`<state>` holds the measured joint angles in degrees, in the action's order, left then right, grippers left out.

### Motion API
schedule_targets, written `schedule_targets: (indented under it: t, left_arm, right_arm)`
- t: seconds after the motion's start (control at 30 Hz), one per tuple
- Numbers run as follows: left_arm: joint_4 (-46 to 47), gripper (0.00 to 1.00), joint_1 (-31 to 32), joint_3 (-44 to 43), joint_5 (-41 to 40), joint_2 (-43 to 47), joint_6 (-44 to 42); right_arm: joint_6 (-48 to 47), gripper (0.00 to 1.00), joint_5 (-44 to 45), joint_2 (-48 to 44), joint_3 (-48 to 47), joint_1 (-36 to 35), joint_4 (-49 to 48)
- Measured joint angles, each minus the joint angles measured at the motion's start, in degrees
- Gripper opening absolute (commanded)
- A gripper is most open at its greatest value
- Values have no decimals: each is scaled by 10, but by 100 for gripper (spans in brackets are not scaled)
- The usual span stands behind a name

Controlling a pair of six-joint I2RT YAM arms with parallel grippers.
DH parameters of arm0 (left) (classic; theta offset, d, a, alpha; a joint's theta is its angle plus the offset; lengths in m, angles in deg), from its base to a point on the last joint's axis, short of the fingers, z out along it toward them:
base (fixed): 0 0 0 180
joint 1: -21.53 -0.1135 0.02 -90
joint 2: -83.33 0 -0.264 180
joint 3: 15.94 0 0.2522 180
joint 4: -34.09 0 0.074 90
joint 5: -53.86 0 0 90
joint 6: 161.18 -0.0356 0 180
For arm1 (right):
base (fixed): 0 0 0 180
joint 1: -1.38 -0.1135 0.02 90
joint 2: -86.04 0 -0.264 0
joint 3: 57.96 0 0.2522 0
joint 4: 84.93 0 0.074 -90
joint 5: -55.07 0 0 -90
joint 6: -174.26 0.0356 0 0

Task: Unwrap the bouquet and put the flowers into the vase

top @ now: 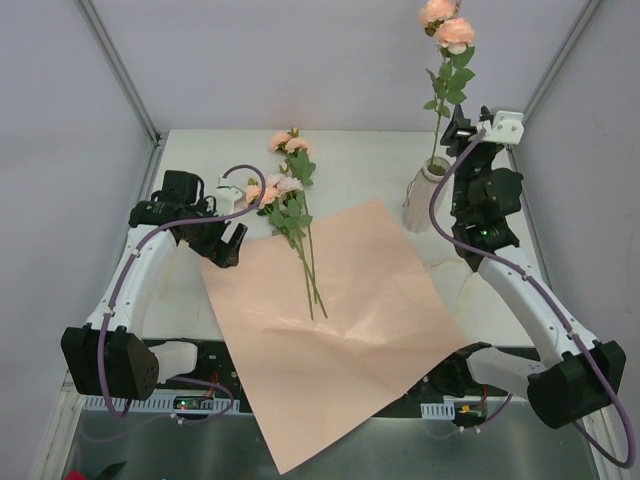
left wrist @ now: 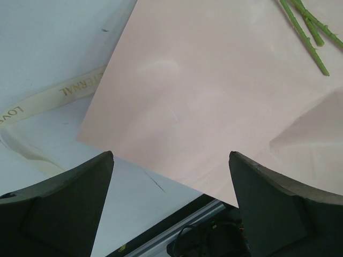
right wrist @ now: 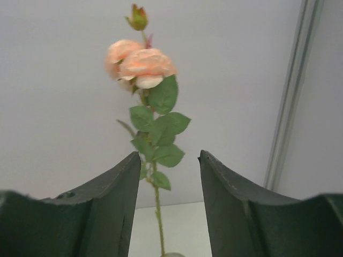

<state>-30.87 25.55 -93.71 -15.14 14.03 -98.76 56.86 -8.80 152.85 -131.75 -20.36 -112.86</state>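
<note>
- A small cream-white ribbed vase (top: 418, 200) stands near the worktop's far right corner, with one long-stemmed peach-pink rose (right wrist: 142, 61) upright in it.
- The right gripper (right wrist: 170, 155) sits level with that stem, its jaws parted and released. The stem shows in the gap, not clamped.
- The other peach-pink roses (top: 290, 203) lie toward the middle of the far edge. Their stems rest on the unfolded pink paper sheet (top: 330, 320), which overhangs the near edge.
- The left gripper (left wrist: 170, 153) hangs spread wide and empty over the sheet's left edge, near a cream printed ribbon (left wrist: 53, 92).
</note>
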Motion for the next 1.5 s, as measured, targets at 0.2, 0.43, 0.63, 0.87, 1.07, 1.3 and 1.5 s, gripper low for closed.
schedule_targets:
  t: [0.2, 0.43, 0.63, 0.87, 1.07, 1.3, 1.5]
  left_arm:
    - [0, 89, 0, 0, 0, 0, 2]
    - [5, 90, 0, 0, 0, 0, 4]
    - [14, 90, 0, 0, -2, 1, 4]
    - [21, 90, 0, 6, -5, 5, 4]
    - [26, 90, 0, 10, -5, 5, 4]
    - [30, 90, 0, 20, -7, 5, 1]
    - [30, 90, 0, 28, -8, 6, 1]
  right_arm:
    - [28, 52, -28, -24, 6, -82, 68]
    - [70, 51, -103, 108, -76, -177, 229]
    - [119, 50, -188, 256, -151, -214, 353]
    - [161, 43, -309, 393, -247, -218, 445]
    - [183, 41, -365, 468, -286, -226, 475]
    - [197, 41, -372, 516, -286, -234, 499]
    - [199, 40, -362, 540, -287, -237, 508]
